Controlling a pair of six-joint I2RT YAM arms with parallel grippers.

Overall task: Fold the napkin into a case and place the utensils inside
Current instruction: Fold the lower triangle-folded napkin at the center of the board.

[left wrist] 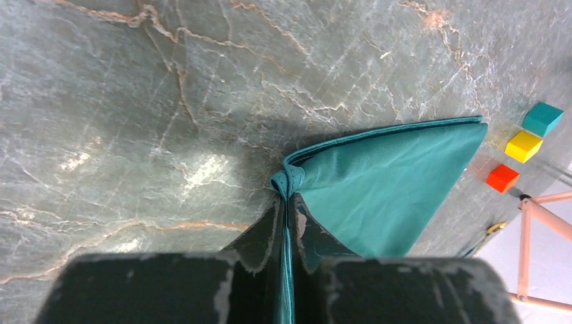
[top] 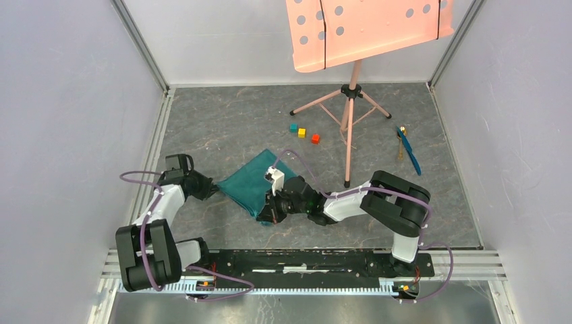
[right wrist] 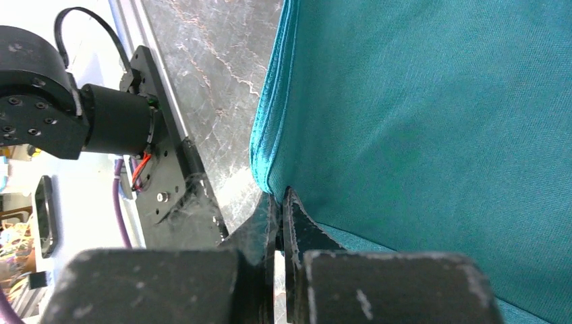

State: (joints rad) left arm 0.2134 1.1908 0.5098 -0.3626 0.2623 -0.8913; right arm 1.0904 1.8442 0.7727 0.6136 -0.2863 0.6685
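Observation:
The teal-green napkin (top: 253, 181) lies folded in layers on the grey marble table, its stacked edges showing in the left wrist view (left wrist: 391, 175) and the right wrist view (right wrist: 432, 115). My left gripper (top: 216, 190) is shut on its left corner (left wrist: 289, 192), with cloth bunched between the fingertips. My right gripper (top: 264, 216) is shut at its near corner (right wrist: 278, 197), pinching the layered edge. The utensils lie far right at the back: a thin blue piece (top: 409, 154) and a golden-brown spoon (top: 401, 138) side by side, away from both grippers.
A pink music stand (top: 349, 94) with its perforated tray (top: 367, 30) stands behind the napkin, one leg reaching near my right arm. Three small cubes, teal (top: 293, 127), yellow (top: 301, 132) and red (top: 315, 138), sit beside it. Walls close in left, right and back.

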